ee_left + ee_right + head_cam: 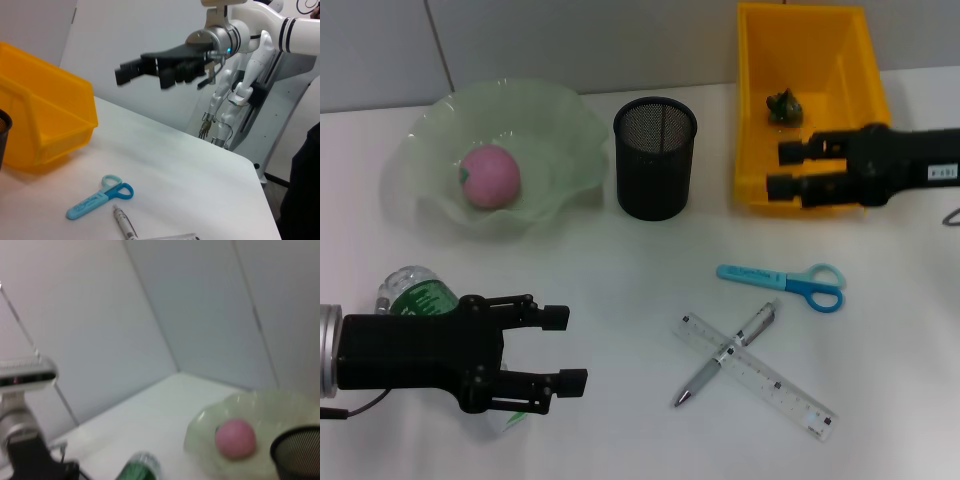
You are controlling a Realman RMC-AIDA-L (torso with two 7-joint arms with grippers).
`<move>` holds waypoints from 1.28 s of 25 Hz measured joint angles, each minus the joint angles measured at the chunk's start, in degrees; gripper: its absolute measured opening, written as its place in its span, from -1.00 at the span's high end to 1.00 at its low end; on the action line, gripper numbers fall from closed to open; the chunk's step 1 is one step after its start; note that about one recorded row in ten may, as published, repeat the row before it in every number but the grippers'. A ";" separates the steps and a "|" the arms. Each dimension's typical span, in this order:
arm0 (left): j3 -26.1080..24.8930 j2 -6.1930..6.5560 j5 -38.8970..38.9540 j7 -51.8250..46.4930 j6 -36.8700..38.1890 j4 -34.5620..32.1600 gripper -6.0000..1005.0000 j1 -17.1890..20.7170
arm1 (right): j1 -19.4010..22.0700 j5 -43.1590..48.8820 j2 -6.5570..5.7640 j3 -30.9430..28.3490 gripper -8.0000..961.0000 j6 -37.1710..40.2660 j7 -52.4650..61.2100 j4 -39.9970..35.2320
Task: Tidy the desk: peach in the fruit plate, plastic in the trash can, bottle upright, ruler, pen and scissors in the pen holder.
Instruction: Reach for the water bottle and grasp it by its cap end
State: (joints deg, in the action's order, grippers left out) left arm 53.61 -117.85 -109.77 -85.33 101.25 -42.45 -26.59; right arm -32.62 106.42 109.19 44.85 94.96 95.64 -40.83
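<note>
Hovering lower left over the lying bottle [417,290], left gripper [565,349] fingers spread, empty; right gripper [782,169] over yellow bin [760,120] upper right, fingers apart, empty.

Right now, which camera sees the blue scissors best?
The head view: the blue plastic scissors lie whole on the white table, closed, handles toward the robot's right, just beyond the crossed pen and ruler. The left wrist view also shows them, but at a low slant. The right wrist view does not show them.
</note>
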 joint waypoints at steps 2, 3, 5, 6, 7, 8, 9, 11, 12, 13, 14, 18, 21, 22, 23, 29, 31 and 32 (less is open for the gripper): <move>0.05 -0.01 0.00 0.08 0.00 0.00 -0.62 0.02 | -0.37 2.43 0.12 0.20 -0.54 0.95 -0.57 -0.01; 0.16 0.00 0.00 0.14 0.03 0.00 -0.62 0.01 | -0.67 5.02 0.20 0.97 -0.54 2.10 -1.16 -0.01; 0.23 0.05 0.00 0.19 0.06 0.00 -0.62 -0.01 | -0.75 6.02 0.25 1.39 -0.54 2.53 -1.42 -0.01; 0.31 0.25 0.00 0.21 0.16 0.00 -0.62 -0.08 | -0.83 8.27 0.50 2.45 -0.54 2.84 -1.73 -0.14; 0.31 0.25 0.00 0.21 0.16 0.00 -0.62 -0.08 | -0.80 9.21 0.70 2.73 -0.54 2.88 -1.83 -0.36; 0.32 0.43 0.00 0.20 0.30 0.00 -0.62 -0.18 | -0.80 9.21 0.70 2.73 -0.54 2.88 -1.83 -0.36; 0.30 0.52 -0.01 0.25 0.40 0.00 -0.62 -0.25 | -0.67 9.93 0.92 2.84 -0.54 2.87 -1.85 -0.70; 0.29 0.73 -0.10 0.48 0.58 -0.01 -0.62 -0.38 | -0.11 11.46 1.48 2.94 -0.54 2.74 -1.84 -1.89; 0.29 0.73 -0.10 0.48 0.58 -0.01 -0.62 -0.38 | -0.11 11.46 1.48 2.94 -0.54 2.74 -1.84 -1.89; 0.40 0.85 -0.14 0.58 0.61 -0.10 -0.62 -0.49 | 0.07 11.97 1.62 2.93 -0.54 2.82 -1.51 -2.22; 0.53 0.97 -0.20 0.67 0.64 -0.25 -0.62 -0.65 | 0.07 11.97 1.62 2.93 -0.54 2.82 -1.51 -2.22; 0.82 1.80 -0.49 1.37 2.34 -2.34 -0.61 -1.89 | 0.02 12.90 1.64 2.87 -0.54 2.75 0.52 -2.05; 1.19 2.15 -0.51 1.40 5.27 -7.19 -0.61 -2.94 | -0.31 14.28 1.64 2.50 -0.54 2.56 3.45 -1.74; 1.19 2.15 -0.51 1.40 5.27 -7.19 -0.61 -2.94 | -0.31 14.28 1.64 2.50 -0.54 2.56 3.45 -1.74; 1.63 2.27 -0.50 1.42 6.46 -9.22 -0.61 -3.40 | -0.53 14.60 1.65 2.53 -0.54 2.70 5.31 -1.73; 7.23 2.47 -3.07 4.51 11.95 -21.55 -0.61 -4.90 | -0.81 15.34 1.35 2.90 -0.54 3.02 10.18 -1.71; 8.38 1.89 -5.57 5.65 12.40 -24.97 -0.61 -5.13 | -1.00 16.19 1.29 2.58 -0.54 3.04 12.32 -1.48; 9.35 1.30 -7.74 6.48 12.53 -27.62 -0.61 -5.30 | -1.00 16.19 1.29 2.58 -0.54 3.04 12.32 -1.48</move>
State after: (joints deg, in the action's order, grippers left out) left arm 62.97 -116.56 -117.51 -78.85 113.79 -70.08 -31.89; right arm -33.62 122.61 110.48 47.43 98.01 107.96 -42.31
